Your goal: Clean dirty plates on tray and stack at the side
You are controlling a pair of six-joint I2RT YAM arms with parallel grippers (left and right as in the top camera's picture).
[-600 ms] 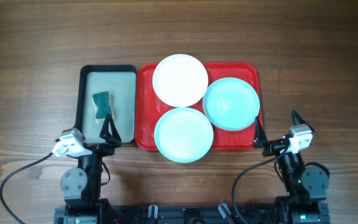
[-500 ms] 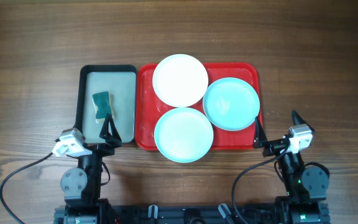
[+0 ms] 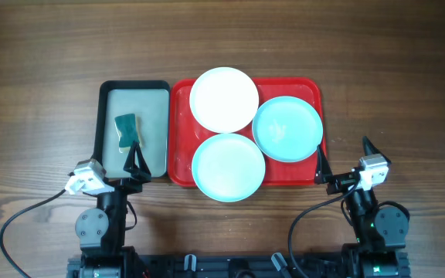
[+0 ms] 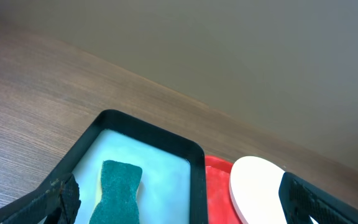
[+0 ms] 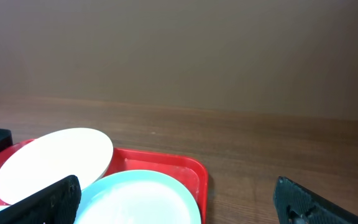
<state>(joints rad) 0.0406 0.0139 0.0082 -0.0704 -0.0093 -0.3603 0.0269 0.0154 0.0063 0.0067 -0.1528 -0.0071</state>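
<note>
nothing has moved since a moment ago: my left claw [image 4: 182, 196] and right claw [image 5: 176, 199] hang wide open and empty near the table's near edge, so cleaning hasn't begun. the red tray [image 3: 180, 131] carries the white plate [image 3: 224, 100] at its far edge, an aqua plate [image 3: 287, 128] at its right edge and a second aqua plate [image 3: 228, 167] overhanging its near rim. the black tray [image 3: 103, 123] touching its left side holds a green sponge [image 3: 127, 129].
</note>
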